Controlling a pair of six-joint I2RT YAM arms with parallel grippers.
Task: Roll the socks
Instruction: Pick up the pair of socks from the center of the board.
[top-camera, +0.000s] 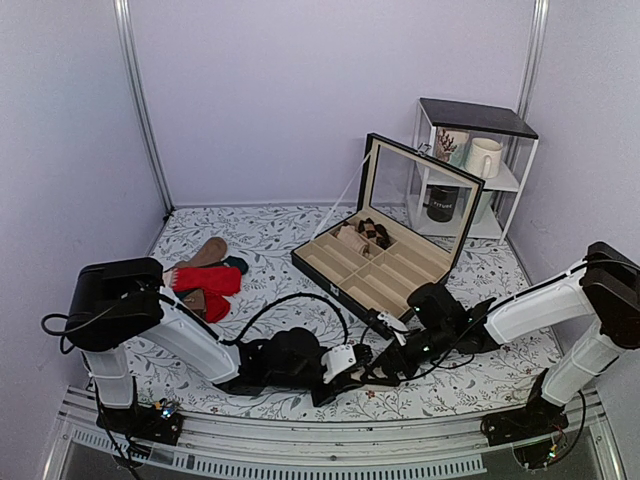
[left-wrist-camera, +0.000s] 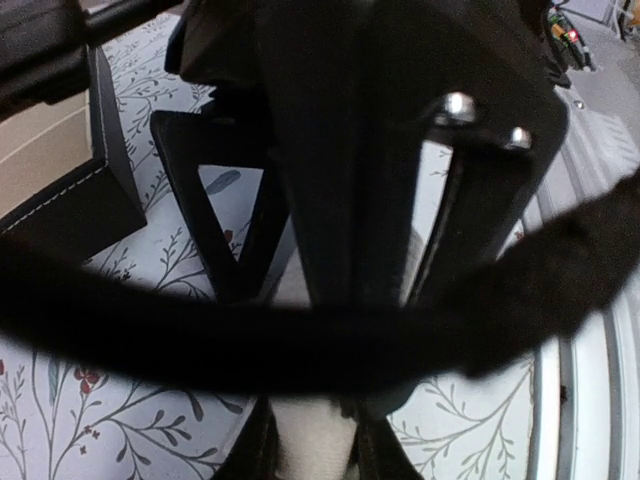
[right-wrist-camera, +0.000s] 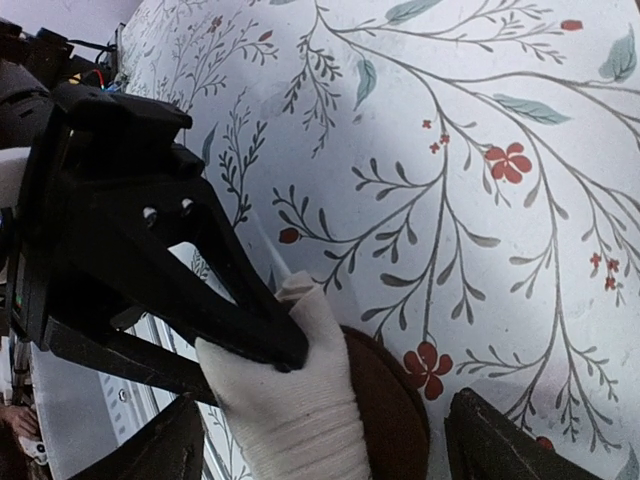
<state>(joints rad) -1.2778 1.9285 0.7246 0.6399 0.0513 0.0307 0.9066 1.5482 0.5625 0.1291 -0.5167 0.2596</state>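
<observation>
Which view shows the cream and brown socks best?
The right wrist view: the socks lie close and sharp, cream and brown, pinched by the left tool. The left wrist view shows only a cream sliver; in the top view I cannot make them out.

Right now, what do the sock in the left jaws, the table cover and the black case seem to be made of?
The sock looks like soft ribbed knit, cream with a brown band, matte; fine ribs show. The table cover is smooth floral-printed cloth or vinyl; cannot tell which. The case seems black leather-look, with pale stitching along its edge.
</observation>
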